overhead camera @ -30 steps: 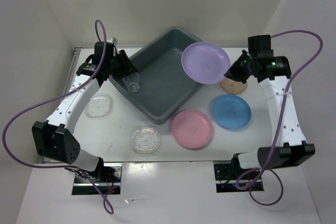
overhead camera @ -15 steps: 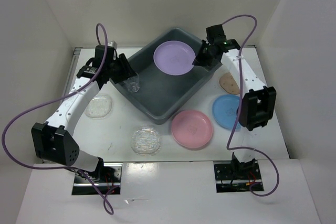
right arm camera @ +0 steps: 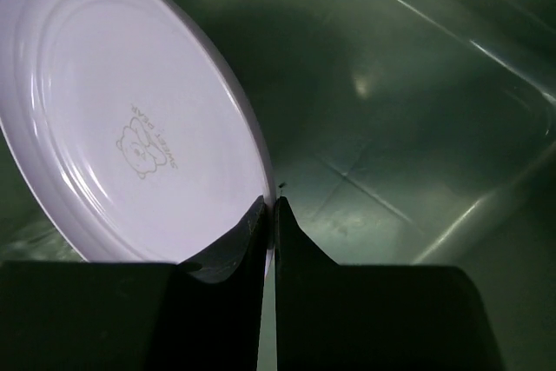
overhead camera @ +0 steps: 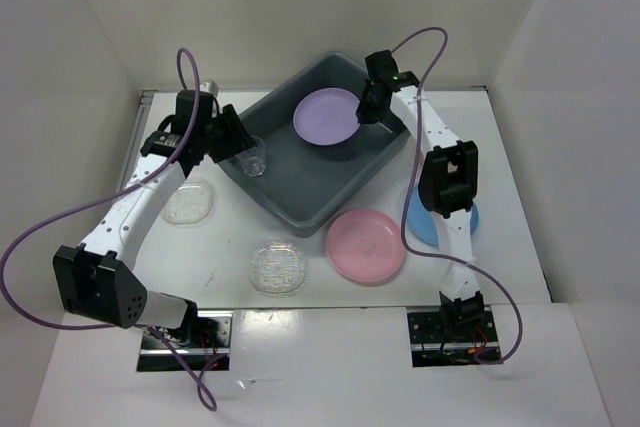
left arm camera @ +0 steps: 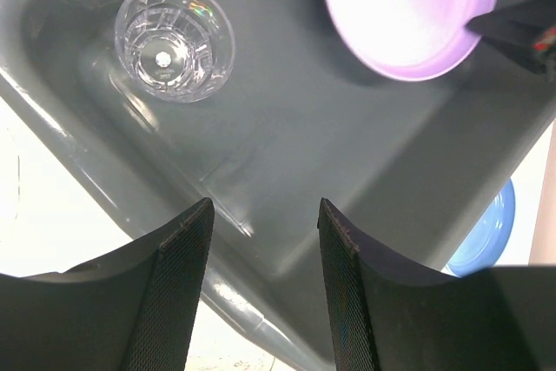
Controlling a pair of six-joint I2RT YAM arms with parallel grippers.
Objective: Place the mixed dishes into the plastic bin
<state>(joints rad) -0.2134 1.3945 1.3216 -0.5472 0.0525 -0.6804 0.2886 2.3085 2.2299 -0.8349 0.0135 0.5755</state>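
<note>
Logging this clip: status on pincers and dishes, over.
Left pincer open over the bin, clear cup standing inside. Right pincer shut on lilac plate, tilted inside the bin. Pink plate, blue plate, two glass plates on the table. Nothing blocking.

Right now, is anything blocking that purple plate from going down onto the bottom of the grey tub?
Nothing visible. The right gripper holds the lilac plate by its rim, tilted, inside the plastic bin, with bare grey floor beneath it. The clear cup stands well off to one side.
</note>
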